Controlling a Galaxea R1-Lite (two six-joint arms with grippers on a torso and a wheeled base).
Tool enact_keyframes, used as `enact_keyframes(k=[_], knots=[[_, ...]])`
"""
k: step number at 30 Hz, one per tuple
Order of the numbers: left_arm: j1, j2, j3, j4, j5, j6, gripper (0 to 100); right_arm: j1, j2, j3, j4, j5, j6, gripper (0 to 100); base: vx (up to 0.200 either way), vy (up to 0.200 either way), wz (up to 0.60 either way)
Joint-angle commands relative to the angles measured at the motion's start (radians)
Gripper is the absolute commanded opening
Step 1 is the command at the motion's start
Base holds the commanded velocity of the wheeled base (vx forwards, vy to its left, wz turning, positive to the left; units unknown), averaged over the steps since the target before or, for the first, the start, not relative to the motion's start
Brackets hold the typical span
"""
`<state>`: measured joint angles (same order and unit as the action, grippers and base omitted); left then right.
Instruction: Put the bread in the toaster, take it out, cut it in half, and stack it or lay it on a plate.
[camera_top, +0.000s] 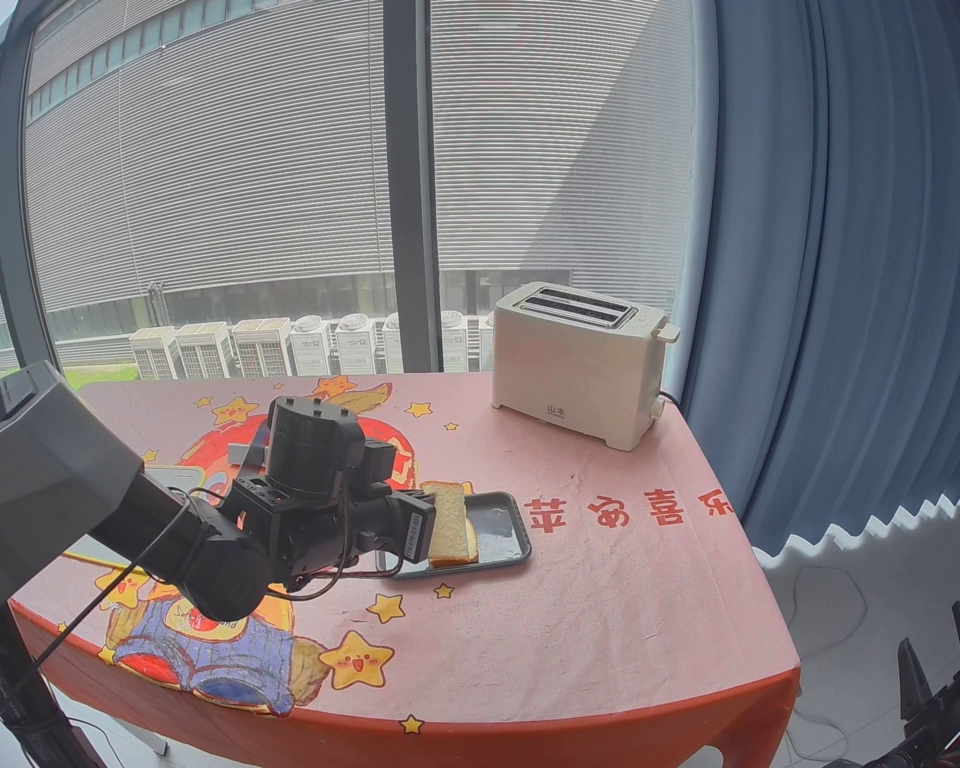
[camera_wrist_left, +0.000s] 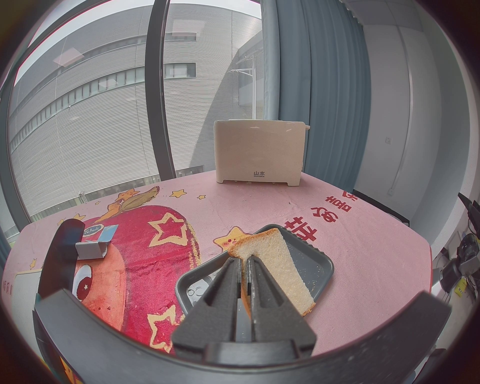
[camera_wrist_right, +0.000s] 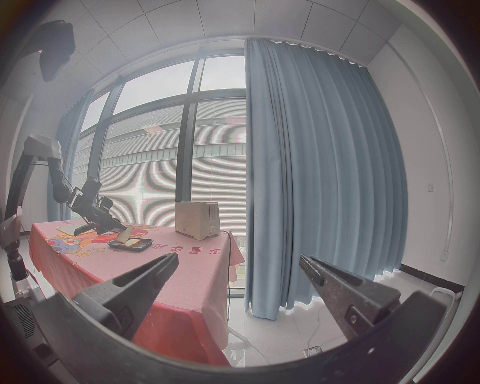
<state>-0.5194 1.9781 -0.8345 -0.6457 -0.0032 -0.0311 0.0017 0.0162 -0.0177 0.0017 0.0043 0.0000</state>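
Bread (camera_wrist_left: 272, 260) stands pinched in left jaws over tray (camera_wrist_left: 320, 267), toaster (camera_wrist_left: 257, 150) beyond; right jaws wide.

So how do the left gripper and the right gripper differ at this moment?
The left gripper is shut on a bread slice; the right gripper is open and holds nothing. The left gripper is over the grey tray on the table; the right gripper is off the table, beside it. Both have dark pointed fingers.

There are two slices of bread (camera_top: 450, 522), one toaster (camera_top: 575, 365) with two slots (camera_top: 588, 299) in its top, one grey tray (camera_top: 499, 526), one table (camera_top: 620, 600) under one pink cloth (camera_top: 560, 705), and one blue curtain (camera_top: 830, 250).
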Motion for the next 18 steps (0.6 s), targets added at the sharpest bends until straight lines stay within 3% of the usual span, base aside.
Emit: enact_keyframes(k=[1, 16, 17, 18], knots=[[-0.001, 0.002, 0.0, 0.0, 0.0, -0.001, 0, 0.0, -0.016, 0.016, 0.001, 0.0, 0.0, 100, 0.0, 0.0, 0.0], [-0.001, 0.004, -0.002, 0.0, 0.002, 0.0, 0, 0.0, -0.016, 0.016, 0.0, 0.0, 0.0, 100, 0.0, 0.0, 0.0], [0.001, 0.004, 0.0, 0.0, 0.002, 0.0, 100, 0.0, -0.016, 0.016, 0.0, 0.0, 0.0, 100, 0.0, 0.0, 0.0], [0.001, 0.004, 0.0, 0.0, 0.002, 0.0, 100, 0.0, -0.016, 0.016, 0.0, 0.0, 0.0, 100, 0.0, 0.0, 0.0]])
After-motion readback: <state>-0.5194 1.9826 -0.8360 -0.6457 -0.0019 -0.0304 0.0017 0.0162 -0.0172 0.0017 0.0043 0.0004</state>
